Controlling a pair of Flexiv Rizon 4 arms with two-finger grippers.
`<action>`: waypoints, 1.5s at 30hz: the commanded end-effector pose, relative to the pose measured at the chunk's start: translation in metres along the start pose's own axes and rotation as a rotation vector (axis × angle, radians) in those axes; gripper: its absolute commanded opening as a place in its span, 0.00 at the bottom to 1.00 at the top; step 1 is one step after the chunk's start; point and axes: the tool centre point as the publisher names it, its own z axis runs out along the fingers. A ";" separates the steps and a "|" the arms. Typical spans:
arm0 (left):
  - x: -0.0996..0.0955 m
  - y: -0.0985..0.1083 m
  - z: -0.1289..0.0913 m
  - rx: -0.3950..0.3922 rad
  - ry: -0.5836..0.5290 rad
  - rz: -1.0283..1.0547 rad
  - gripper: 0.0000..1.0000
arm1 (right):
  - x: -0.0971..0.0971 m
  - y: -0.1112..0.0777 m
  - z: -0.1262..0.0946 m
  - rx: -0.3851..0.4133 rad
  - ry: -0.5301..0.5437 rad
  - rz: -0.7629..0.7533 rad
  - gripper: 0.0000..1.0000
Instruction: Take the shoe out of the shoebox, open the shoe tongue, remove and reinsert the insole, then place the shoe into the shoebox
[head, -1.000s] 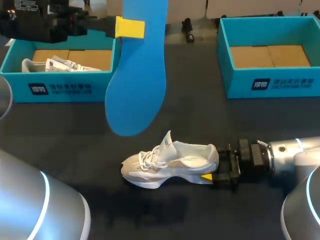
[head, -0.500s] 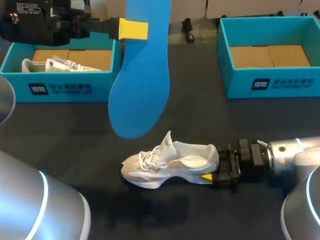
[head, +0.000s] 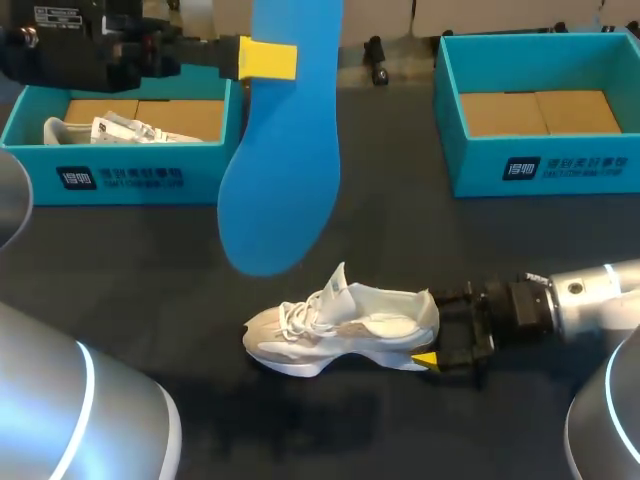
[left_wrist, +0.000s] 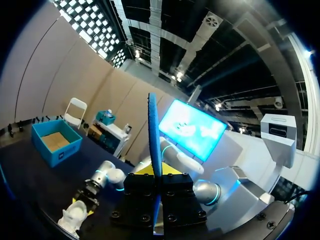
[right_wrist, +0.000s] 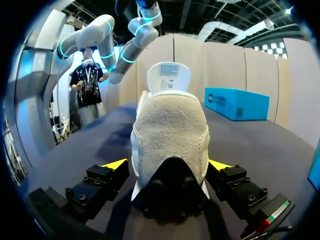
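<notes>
Left gripper (head: 265, 57) is clenching the insole (head: 280, 170) above the shoe (head: 340, 325), toward its 11 o'clock, while the released right gripper (head: 440, 335) is straddling the heel at 3 o'clock, so reinsertion is likely risking tipping the unheld shoe.

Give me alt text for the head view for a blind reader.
The left claw holds a long blue foam insole above a dark table, where a white lace-up sneaker stands with the right claw at its heel. Behind are a left teal cardboard shoebox and a right teal cardboard shoebox.
</notes>
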 end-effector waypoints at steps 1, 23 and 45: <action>0.000 -0.001 0.001 -0.004 -0.001 -0.001 0.00 | 0.007 0.015 -0.018 0.120 -0.005 0.020 1.00; 0.000 -0.001 0.001 -0.004 -0.001 -0.001 0.00 | -0.002 0.069 -0.027 0.750 0.076 0.161 1.00; 0.000 -0.001 0.001 -0.004 -0.001 -0.001 0.00 | -0.002 0.094 0.000 1.145 0.121 0.150 1.00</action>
